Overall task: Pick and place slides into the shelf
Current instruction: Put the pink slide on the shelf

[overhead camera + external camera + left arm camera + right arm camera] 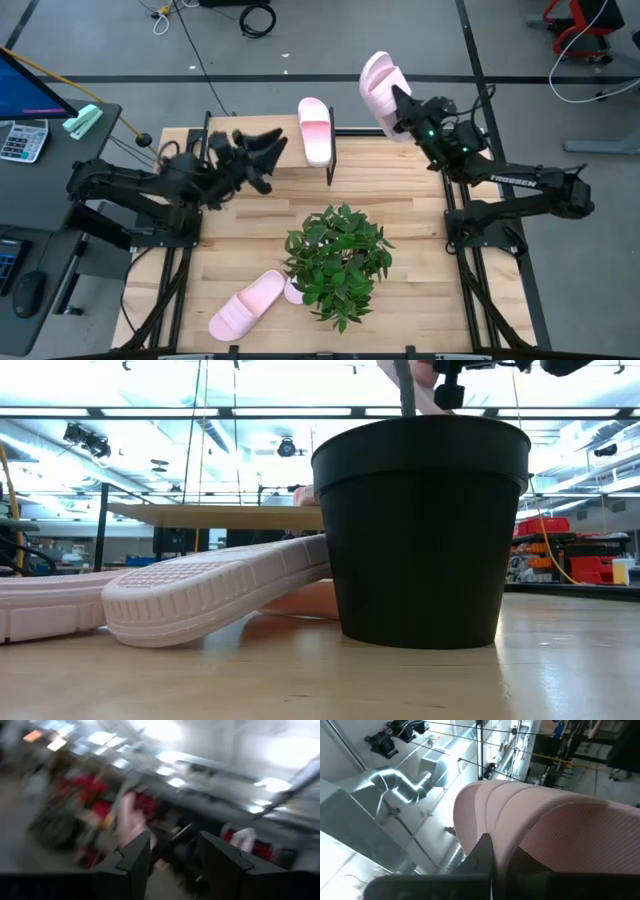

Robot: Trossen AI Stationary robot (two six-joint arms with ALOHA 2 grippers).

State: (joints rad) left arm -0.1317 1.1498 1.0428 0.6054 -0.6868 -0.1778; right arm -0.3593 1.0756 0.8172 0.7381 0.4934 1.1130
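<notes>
High view shows the right pincer (400,112) clamped on a pink slide (378,88) beside the shelf (331,160); the left pincer (268,150) stands apart, holding nothing.

Bright overhead ceiling lights, glare in low view; left wrist view motion-blurred

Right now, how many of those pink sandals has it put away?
One slide already lies on the shelf. The right gripper holds a second slide in the air by the shelf's end. The left gripper is open and empty. At least one more slide waits beside the potted plant.
</notes>
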